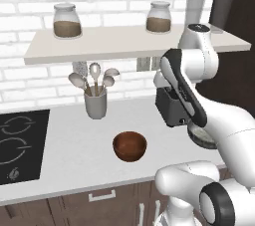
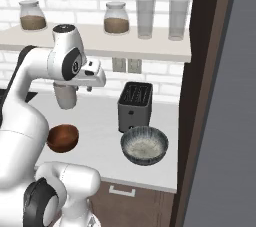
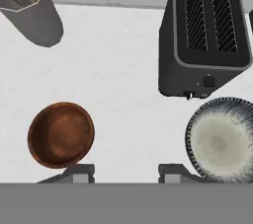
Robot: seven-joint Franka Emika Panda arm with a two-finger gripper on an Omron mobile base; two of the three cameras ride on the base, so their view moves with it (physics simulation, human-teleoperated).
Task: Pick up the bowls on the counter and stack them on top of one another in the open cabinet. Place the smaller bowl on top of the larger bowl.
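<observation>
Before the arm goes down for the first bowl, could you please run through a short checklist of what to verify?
1. Both bowls on the counter: ok, the smaller bowl and the larger bowl stand apart.
2. Jaws free: ok, the gripper is open and holds nothing.
3. Gripper over a bowl: not ok, it hangs between the two.
4. Toaster clearance: cannot tell, it stands close behind the larger bowl.
5. Room on the open cabinet: ok, bare board lies between the jars.
</observation>
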